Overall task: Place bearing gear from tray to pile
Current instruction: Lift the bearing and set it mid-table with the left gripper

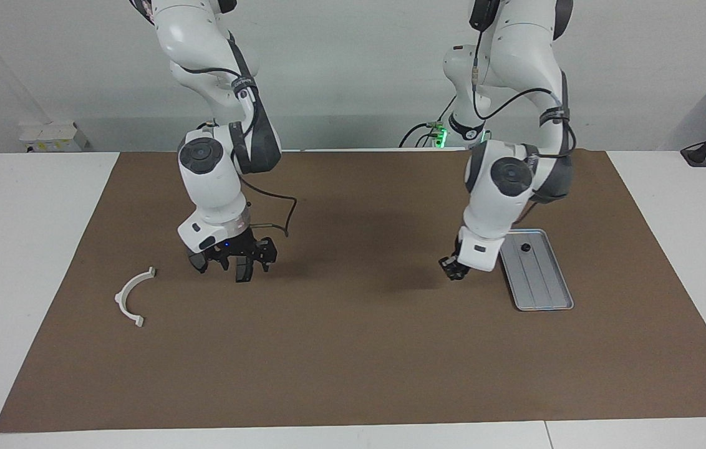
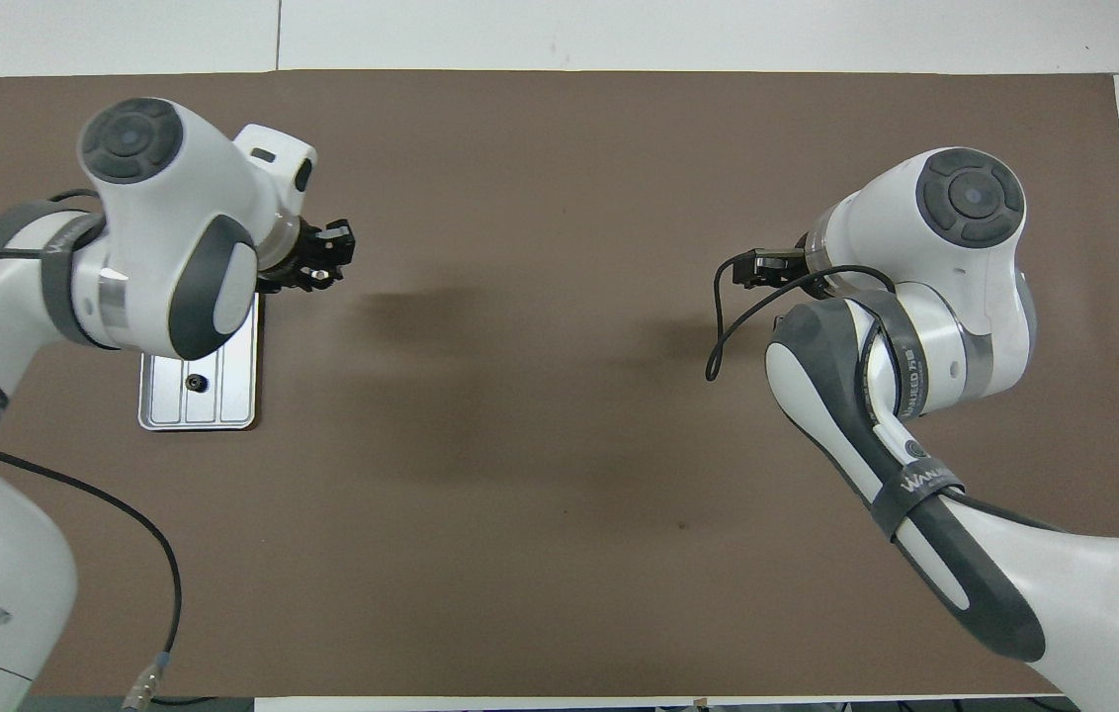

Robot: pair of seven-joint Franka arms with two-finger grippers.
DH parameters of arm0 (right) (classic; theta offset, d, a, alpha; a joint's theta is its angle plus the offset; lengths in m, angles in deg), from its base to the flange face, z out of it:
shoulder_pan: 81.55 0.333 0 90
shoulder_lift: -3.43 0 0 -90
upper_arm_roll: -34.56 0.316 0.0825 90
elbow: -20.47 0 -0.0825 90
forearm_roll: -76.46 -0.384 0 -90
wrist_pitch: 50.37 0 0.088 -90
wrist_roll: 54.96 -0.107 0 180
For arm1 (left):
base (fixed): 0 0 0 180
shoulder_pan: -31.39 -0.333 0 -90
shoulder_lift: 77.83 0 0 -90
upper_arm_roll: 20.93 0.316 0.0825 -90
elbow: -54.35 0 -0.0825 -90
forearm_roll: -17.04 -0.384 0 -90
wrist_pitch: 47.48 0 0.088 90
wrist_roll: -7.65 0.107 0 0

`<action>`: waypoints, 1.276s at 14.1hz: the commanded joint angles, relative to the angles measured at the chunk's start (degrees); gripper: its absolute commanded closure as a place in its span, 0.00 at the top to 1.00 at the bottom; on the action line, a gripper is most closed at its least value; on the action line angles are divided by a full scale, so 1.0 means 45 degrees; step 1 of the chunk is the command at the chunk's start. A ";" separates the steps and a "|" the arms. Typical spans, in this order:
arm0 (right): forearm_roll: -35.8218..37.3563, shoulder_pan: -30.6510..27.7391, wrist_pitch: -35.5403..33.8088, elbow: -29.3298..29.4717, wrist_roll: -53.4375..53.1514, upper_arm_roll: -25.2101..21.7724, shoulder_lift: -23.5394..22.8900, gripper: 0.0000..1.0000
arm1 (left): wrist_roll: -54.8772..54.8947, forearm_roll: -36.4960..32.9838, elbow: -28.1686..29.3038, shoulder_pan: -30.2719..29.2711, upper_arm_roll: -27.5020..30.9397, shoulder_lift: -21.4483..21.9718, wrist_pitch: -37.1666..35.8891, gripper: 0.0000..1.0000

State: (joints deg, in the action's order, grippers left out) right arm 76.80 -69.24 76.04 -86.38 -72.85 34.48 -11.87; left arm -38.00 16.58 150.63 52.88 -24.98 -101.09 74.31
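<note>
The silver tray [image 1: 540,280] lies on the brown mat toward the left arm's end; it also shows in the overhead view [image 2: 223,396]. A small dark gear [image 1: 524,248] lies in it. My left gripper [image 1: 453,269] hangs low over the mat beside the tray, shut on a small bearing gear that barely shows between the fingertips in the overhead view [image 2: 322,265]. The pile is toward the right arm's end: two dark curved pads [image 1: 243,270] and a white half-ring bracket [image 1: 131,298]. My right gripper [image 1: 231,263] is open, low over the pads. The right arm hides the pile from overhead.
The brown mat [image 1: 353,362] covers most of the white table. A black cable loops from the right wrist [image 1: 284,212]. Bare mat lies between the tray and the pile.
</note>
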 commanded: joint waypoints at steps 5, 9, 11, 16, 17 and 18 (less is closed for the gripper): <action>-0.0018 -0.0176 0.0112 0.0053 0.0032 0.0038 0.0021 1.00 | -0.1127 -0.0036 0.1510 0.1434 0.0255 -0.0398 0.2075 0.23; -0.0018 -0.0176 0.0112 0.0053 0.0013 0.0038 0.0021 1.00 | -0.1165 -0.0036 0.1865 0.1454 0.0255 -0.0261 0.2235 0.85; -0.0018 -0.0021 0.0093 0.0053 -0.0085 0.0038 0.0021 1.00 | -0.1088 -0.0114 0.1341 0.1396 0.0255 -0.0242 0.1166 1.00; 0.0002 0.1304 -0.0238 0.0520 -0.2693 0.0038 0.0021 1.00 | 0.3096 -0.0134 0.4726 -0.1097 0.0255 0.3422 0.0144 1.00; 0.0002 0.1734 -0.0607 0.0947 -0.3572 0.0038 -0.0115 1.00 | 0.4716 -0.0134 0.5451 -0.1840 0.0255 0.3875 0.0105 1.00; 0.0002 0.2221 -0.1094 0.1590 -0.4509 0.0038 -0.0483 1.00 | 0.6318 -0.0114 0.5884 -0.2524 0.0255 0.4150 0.0086 1.00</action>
State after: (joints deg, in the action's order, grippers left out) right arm 76.81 -62.42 74.74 -84.02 -86.51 34.75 -11.93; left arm -20.57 16.16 168.12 46.78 -23.31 -88.75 73.95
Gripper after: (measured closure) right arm 0.000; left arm 0.000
